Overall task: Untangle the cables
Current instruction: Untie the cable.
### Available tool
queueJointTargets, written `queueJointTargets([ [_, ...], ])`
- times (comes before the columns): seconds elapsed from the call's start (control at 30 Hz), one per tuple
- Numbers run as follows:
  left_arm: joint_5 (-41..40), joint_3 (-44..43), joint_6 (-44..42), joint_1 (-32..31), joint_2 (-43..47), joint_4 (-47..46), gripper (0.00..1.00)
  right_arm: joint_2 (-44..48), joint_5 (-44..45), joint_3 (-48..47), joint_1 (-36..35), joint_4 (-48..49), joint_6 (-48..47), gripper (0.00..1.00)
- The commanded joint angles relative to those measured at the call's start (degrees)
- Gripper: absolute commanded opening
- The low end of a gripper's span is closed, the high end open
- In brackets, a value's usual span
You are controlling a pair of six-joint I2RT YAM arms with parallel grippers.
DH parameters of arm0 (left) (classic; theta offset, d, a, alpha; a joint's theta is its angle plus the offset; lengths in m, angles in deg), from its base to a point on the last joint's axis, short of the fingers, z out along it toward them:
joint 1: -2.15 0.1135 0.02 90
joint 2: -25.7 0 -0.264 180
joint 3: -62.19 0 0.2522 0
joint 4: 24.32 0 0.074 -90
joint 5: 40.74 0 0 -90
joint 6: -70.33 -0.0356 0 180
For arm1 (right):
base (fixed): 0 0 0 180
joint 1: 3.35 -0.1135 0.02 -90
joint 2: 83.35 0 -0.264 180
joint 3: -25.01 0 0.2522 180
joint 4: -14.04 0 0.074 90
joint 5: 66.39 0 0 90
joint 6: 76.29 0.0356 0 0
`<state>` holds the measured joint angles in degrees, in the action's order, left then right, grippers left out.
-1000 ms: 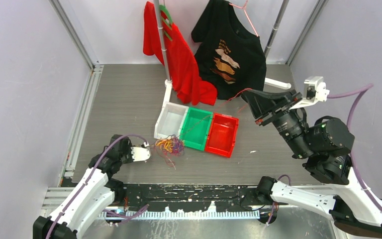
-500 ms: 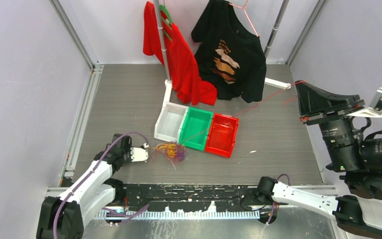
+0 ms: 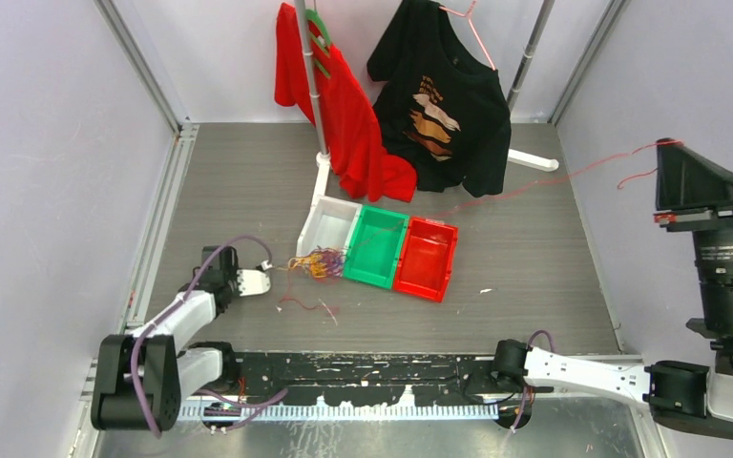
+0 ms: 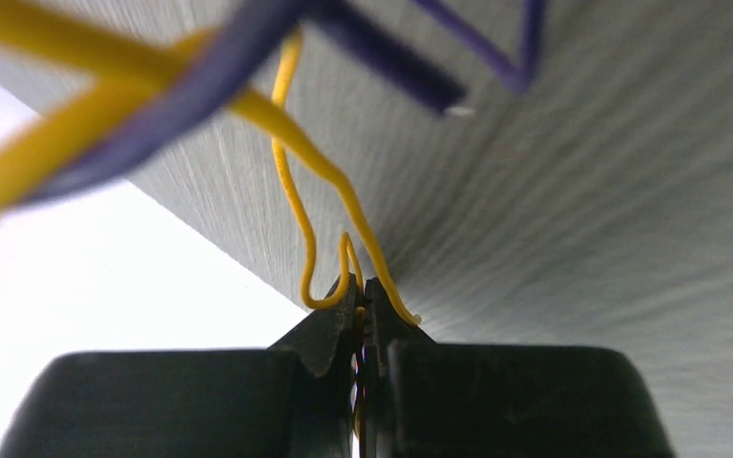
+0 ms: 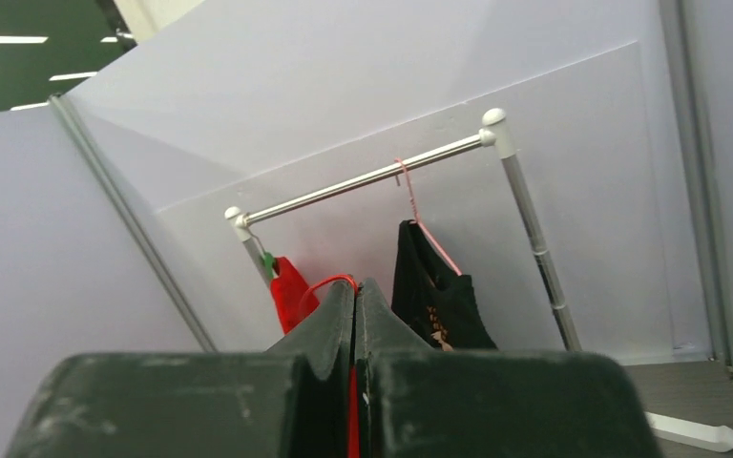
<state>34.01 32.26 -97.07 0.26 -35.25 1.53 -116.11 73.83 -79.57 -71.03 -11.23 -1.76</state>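
Grey grained table (image 3: 534, 258), pale walls (image 3: 48, 143), L gripper (image 4: 361, 286) pinching yellow cable (image 4: 291, 191), R gripper (image 5: 355, 288) pinching red cable (image 5: 317, 284).

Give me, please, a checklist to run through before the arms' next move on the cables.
1. Grip of left gripper on yellow cable: ok, shut on it.
2. Grip of right gripper on red cable: ok, shut on it.
3. Is red cable out of the tangle: not ok, it leads into it.
4. Is red cable clear of the green bin: not ok, it crosses over it.
5. Slack left in red cable: cannot tell.
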Motion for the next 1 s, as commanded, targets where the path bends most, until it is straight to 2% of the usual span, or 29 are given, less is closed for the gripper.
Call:
queueJointTargets([
  [0.0, 1.5, -0.7, -3.3, 5.3, -6.6, -5.6, 0.0, -1.1, 3.5, -1.8, -0.9, 5.4, -7.4, 0.01],
  [0.37, 2.9, -5.3, -3.0, 13.8, -18.8, -13.8, 0.0, -5.1, 2.5, -8.6, -2.0, 4.7, -11.1, 0.01],
  [0.47, 7.2, -7.3, 0.2, 13.8, -15.5, -6.1, 0.0, -7.6, 2.4, -8.0, -2.3, 3.0, -11.4, 0.01],
  [0.57, 14.0, -12.3, 6.8, 13.7, -7.2, 7.1, 0.01, -9.6, 1.5, -6.7, -2.6, 2.3, -10.3, 0.01],
  [0.67, 22.8, -19.1, 11.8, 13.8, -1.1, 21.2, 0.15, -11.4, 0.2, -5.7, -2.6, 2.2, -8.3, 0.01],
  [0.77, 32.2, -24.6, 14.6, 13.7, 3.3, 31.5, 0.34, -13.4, -1.2, -4.3, -2.6, 2.5, -6.3, 0.01],
  [0.97, 43.0, -31.9, 20.9, 13.7, 5.9, 41.4, 0.67, -19.5, -3.4, -1.7, -2.6, 3.5, -2.9, 0.01],
])
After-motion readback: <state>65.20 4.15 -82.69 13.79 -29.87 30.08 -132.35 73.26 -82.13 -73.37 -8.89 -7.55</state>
